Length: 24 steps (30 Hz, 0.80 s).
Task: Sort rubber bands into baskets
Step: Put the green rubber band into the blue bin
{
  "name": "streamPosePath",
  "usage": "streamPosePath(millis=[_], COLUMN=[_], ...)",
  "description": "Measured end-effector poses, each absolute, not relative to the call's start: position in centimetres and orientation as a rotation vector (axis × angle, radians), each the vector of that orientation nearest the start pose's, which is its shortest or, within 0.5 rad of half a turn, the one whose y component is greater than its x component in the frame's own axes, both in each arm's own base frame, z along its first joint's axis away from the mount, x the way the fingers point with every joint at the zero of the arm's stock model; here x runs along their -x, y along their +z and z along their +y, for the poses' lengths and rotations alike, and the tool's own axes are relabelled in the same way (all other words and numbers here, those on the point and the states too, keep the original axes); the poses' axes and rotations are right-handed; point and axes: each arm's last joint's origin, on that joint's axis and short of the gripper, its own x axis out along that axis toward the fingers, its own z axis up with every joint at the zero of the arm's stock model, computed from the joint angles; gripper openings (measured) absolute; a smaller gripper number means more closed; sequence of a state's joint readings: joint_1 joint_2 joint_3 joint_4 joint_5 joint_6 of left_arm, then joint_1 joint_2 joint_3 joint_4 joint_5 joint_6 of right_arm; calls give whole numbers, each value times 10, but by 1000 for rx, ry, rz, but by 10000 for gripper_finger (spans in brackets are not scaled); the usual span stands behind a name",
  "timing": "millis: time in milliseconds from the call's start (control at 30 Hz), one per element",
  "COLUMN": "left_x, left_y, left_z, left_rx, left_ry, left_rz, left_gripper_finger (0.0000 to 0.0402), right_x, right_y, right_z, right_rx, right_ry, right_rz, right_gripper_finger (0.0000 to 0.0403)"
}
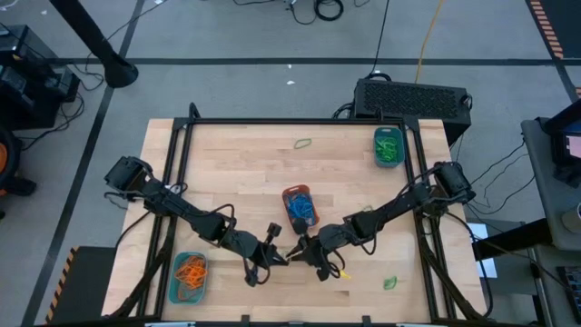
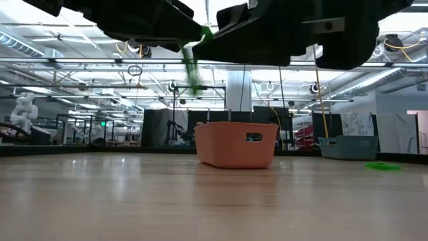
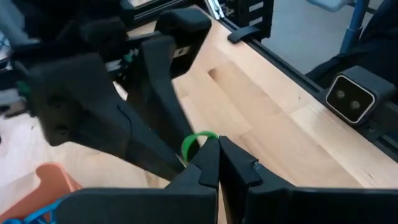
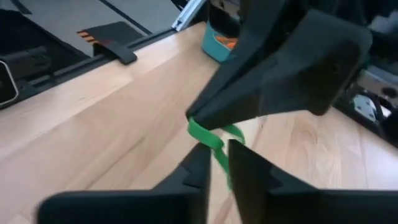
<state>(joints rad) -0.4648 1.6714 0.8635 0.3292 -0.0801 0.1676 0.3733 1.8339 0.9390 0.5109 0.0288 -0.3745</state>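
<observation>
- Both grippers meet tip to tip above the near-centre of the desk (image 1: pixel 236 173), just off the near end of the orange basket (image 1: pixel 299 207), at about 6 o'clock from it.
- Left gripper (image 1: pixel 275 257): jaws together, clamped on a green rubber band (image 3: pixel 198 142), which sits right at their tips.
- Right gripper (image 1: pixel 298 252): jaws nearly together around the same band; the right wrist view shows the green strip running into the narrow gap between its fingers (image 4: pixel 249 171). Whether they truly bite yet, cannot tell.
- Low view: band hangs from the meeting point, long axis roughly vertical, clear of the desk.
- Key relation: band spans the short gap between the two sets of jaws, equally near both arms. This looks like a hand-over, left to right.
- Judgement: the green-filled teal basket (image 1: pixel 388 147) lies at about 1 o'clock from the grippers, on the right arm's side, so the right arm suits the carry.
- Teal basket with orange bands (image 1: pixel 189 276) sits at 8 o'clock.
- Loose green bands remain at 12 o'clock (image 1: pixel 303 143) and 4 o'clock (image 1: pixel 390 283).
</observation>
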Motion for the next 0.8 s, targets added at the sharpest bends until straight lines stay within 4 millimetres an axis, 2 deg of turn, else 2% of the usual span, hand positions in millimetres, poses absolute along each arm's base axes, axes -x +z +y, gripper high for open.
streamPosePath(millis=[133, 300, 500, 633, 800], left_x=[-310, -310, -307, -302, -293], left_y=[186, 186, 180, 178, 178], left_z=[-151, -151, -146, -142, -137], left_rx=[-296, -293, -280, -205, -206], left_ry=[-382, -370, -240, -156, -130], left_rz=[434, 437, 519, 591, 687], left_gripper_finger=[12, 50, 105, 140, 165], right_x=[-352, -352, -345, -331, -303], right_y=[167, 166, 170, 185, 214], right_z=[137, 136, 132, 121, 97], right_rx=[452, 456, 502, 508, 497], right_ry=[411, 412, 355, 183, -3], right_rz=[329, 339, 419, 554, 690], right_gripper_finger=[7, 3, 1, 1, 1])
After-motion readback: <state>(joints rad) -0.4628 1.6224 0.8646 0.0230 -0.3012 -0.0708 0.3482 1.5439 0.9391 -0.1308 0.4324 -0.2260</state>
